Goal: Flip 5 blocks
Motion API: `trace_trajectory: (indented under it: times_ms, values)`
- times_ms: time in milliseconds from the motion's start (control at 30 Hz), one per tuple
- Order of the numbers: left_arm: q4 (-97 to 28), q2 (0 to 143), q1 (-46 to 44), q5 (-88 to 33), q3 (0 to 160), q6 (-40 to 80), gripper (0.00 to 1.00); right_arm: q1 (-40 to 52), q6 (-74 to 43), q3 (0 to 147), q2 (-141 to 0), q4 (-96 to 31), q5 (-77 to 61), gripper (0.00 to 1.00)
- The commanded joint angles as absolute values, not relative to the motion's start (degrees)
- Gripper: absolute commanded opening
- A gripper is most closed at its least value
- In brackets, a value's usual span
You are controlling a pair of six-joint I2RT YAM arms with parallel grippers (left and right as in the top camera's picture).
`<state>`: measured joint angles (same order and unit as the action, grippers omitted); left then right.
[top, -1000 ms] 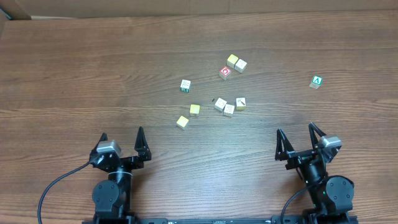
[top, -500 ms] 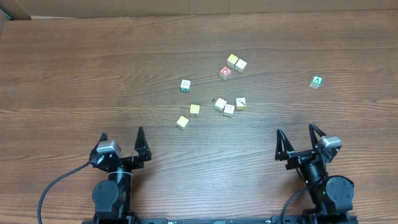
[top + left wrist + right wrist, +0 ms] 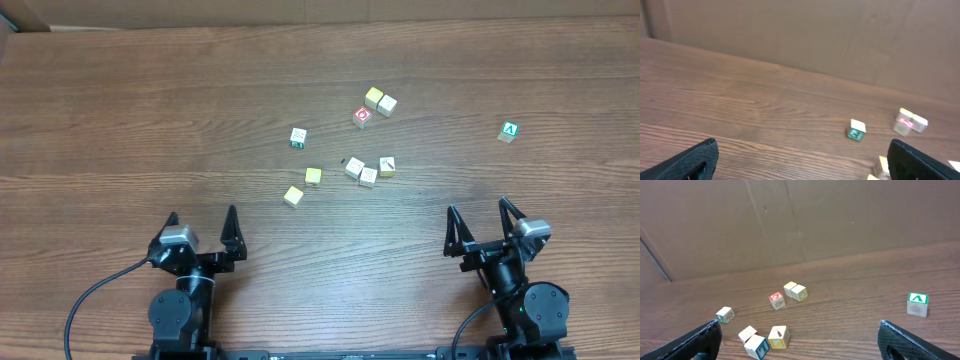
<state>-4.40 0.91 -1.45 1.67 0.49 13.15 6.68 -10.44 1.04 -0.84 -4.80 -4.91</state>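
Not much changing over the last sec: the left arm is nudging slightly to its right along the near edge of the counter [image 3: 120, 120]. The left fingers [image 3: 234, 232] are staying spread as wide as they go, holding nothing. The right fingers [image 3: 452, 232] are sitting basically where they were, also fully spread & empty. Both wrist views are showing wood and some far-off blocks btwn the tips.

The blocks [image 3: 354, 167] aren't shifting at all. They're lying mid-counter, well apart from both arms. From overhead:
- The trio [image 3: 368, 176] is bunched at centre, touching or nearly so.
- The yellow blocks [image 3: 314, 176] are lying left of it, apart from each other.
- The green-sided block [image 3: 298, 137] is sitting farther back-left.
- The pale pair [image 3: 374, 97] is touching at the back, w/ the red-marked cube [image 3: 362, 116] just beside it.
- The green "A" cube [image 3: 510, 131] is sitting alone, far right.

For the task, I'm reading this as the very start of a reach. Nothing is being touched, so prob. all five flips are still to do, though I can't tell from the faces alone. The near yellow block [image 3: 293, 196] is lying closest to the left fingers, so it's a likely first pick. The blocks are tiny & the trio is tight, so the fingers will be needing to narrow a lot or they'll be risking knocking the neighbours.
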Motion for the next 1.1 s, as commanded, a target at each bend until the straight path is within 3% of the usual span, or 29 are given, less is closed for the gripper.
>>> trace_trajectory:
  times_ms: [0, 233, 433, 533, 833, 1067]
  values:
    - [-4.69, 0.38, -1.15, -2.00, 0.97, 11.77, 1.00, 6.42, -10.66, 1.69, -0.91, -6.09, -4.19, 1.00]
    - [-8.95, 8.34, -1.15, -1.04, 8.12, 9.32, 1.00, 6.42, -10.87, 9.04, -7.46, -10.72, -4.19, 1.00]
    - [-13.28, 28.82, -1.21, -2.22, 21.67, 9.43, 1.00, 6.39, -18.96, 20.12, -21.43, -15.40, -5.93, 1.00]
    - [-21.58, 42.13, -1.54, -5.13, 34.39, 9.43, 1.00, 6.42, -21.82, 28.10, -31.31, -21.02, -10.87, 1.00]
    - [-56.77, 71.07, -7.51, -7.16, 73.08, 9.43, 1.00, 6.42, -22.79, 52.56, -57.49, -50.33, -27.53, 1.00]
    - [-63.09, 77.97, -10.26, -9.32, 79.15, 9.80, 1.00, 6.39, -22.74, 57.93, -69.12, -69.58, -32.69, 1.00]
